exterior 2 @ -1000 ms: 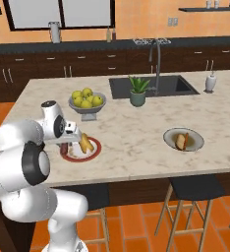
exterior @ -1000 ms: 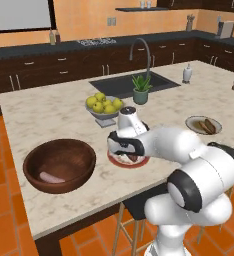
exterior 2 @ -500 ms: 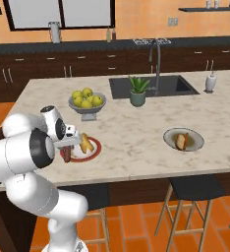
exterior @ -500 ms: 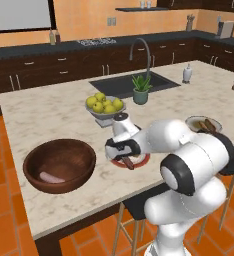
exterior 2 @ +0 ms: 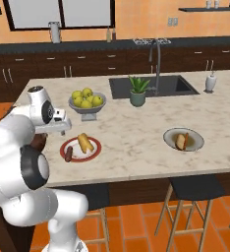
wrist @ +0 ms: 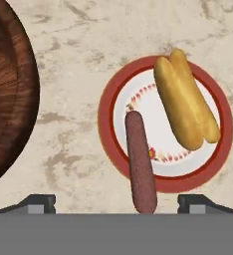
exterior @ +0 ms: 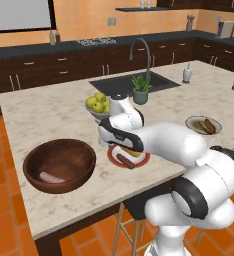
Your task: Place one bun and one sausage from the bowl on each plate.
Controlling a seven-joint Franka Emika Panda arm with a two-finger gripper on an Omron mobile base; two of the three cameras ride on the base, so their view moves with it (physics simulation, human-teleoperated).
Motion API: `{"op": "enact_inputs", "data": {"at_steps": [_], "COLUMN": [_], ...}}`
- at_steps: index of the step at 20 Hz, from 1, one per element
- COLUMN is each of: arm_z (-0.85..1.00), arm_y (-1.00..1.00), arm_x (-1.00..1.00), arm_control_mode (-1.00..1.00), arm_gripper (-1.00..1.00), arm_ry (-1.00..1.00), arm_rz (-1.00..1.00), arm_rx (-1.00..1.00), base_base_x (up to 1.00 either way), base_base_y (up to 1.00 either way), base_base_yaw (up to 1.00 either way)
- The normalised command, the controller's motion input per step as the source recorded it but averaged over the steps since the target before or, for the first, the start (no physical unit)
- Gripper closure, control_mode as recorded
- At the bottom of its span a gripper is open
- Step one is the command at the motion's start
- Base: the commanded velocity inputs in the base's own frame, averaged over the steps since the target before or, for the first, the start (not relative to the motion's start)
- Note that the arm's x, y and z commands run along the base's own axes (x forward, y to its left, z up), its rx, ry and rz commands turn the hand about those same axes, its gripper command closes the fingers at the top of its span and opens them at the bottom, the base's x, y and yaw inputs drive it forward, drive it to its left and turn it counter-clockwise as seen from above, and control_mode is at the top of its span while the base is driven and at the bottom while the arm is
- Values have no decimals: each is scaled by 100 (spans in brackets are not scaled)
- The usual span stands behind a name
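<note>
Item: two-finger gripper (wrist: 116, 203), jaws spread wide and holding nothing; we see both dark fingertips (wrist: 36, 201) standing well apart at the bottom of the hand view.

Item: long reddish-brown sausage (wrist: 140, 162), lying free well below the raised fingertips and touching neither. It reaches away from them across the rim and onto the centre of the small round white plate with the red rim (wrist: 215, 159).

Item: golden split bun (wrist: 185, 102), on the same plate, beyond the fingertips and toward the right one, just beside the sausage.

Item: large round dark-brown wooden bowl (wrist: 14, 109), outside the left fingertip and past it. In the left base view a pale pink piece (exterior: 51, 177) lies on its floor.

Item: small round grey plate with the olive-brown centre (exterior 2: 196, 142), well apart from the fingers, already bearing food.

Handling note: we judge the release to be done and the step in hand to be the move away from the plate. To do it well, we would keep well clear of the plate with the jaws wide, so neither tip drags the overhanging sausage off the rim.
</note>
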Motion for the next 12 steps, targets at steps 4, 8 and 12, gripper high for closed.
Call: {"op": "enact_inputs", "data": {"at_steps": [4, 8, 12], "arm_z": [44, 3, -13], "arm_y": [100, 100, 100], "arm_x": [-41, -32, -5], "arm_control_mode": [-100, -100, -100], "arm_gripper": [-100, -100, -100], "arm_ry": [1, 9, 7], "arm_rz": [8, 18, 17], "arm_rx": [1, 8, 10], "base_base_x": [0, 0, 0], "base_base_y": [0, 0, 0], "base_base_yaw": [0, 0, 0]}}
